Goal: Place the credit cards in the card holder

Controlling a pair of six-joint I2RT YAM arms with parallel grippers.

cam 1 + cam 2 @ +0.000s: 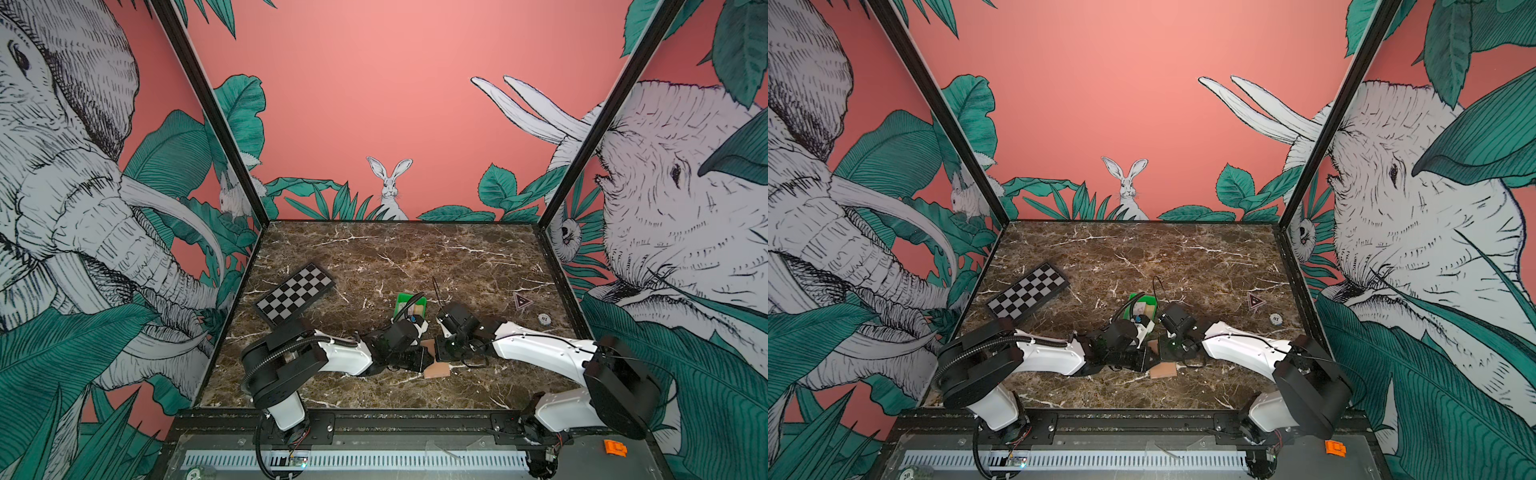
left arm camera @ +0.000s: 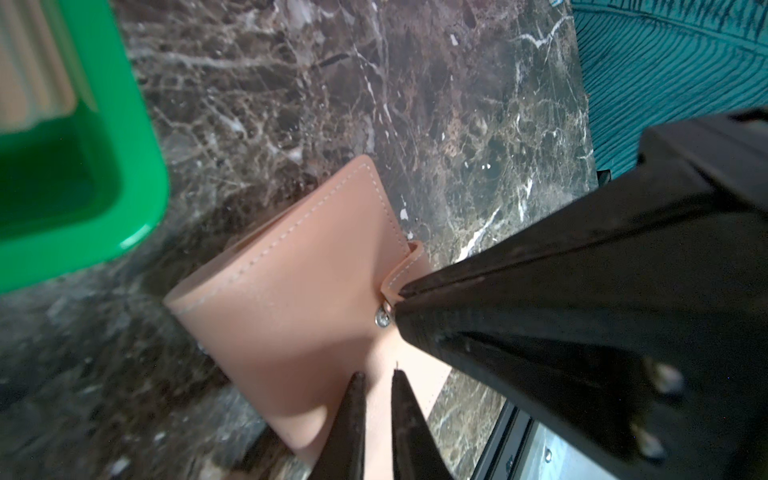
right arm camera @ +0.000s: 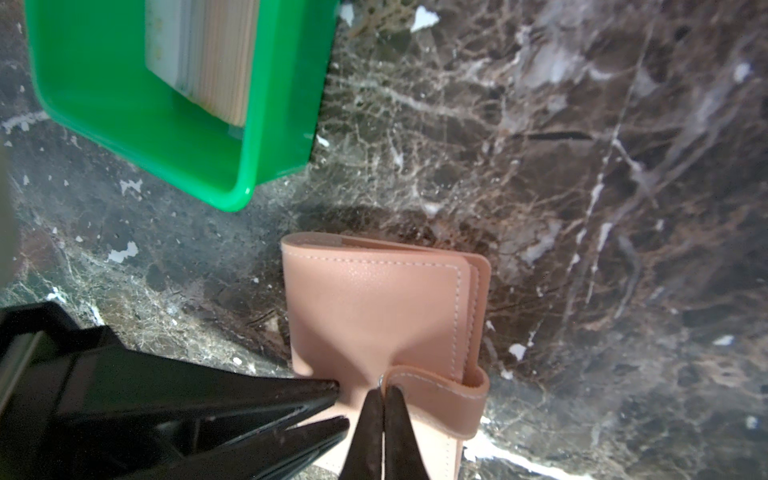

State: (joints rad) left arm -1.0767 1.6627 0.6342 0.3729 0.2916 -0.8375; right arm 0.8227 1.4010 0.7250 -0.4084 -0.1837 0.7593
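A robot test cell, not a home: a brown marble-patterned tabletop (image 1: 415, 257) boxed in by black frame posts (image 1: 208, 108) and printed jungle-mural panels (image 1: 374, 104), with two arm bases bolted to a slotted front rail (image 1: 353, 459).

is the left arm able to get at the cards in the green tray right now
Probably not yet: the left gripper is pinching the card holder, still folded shut. The credit cards lie uncovered in the green tray close by, so the path looks free once it lets go.

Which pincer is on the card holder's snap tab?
The right pincer, shut on the tab; the left pincer sits at the holder's pale lower flap instead.
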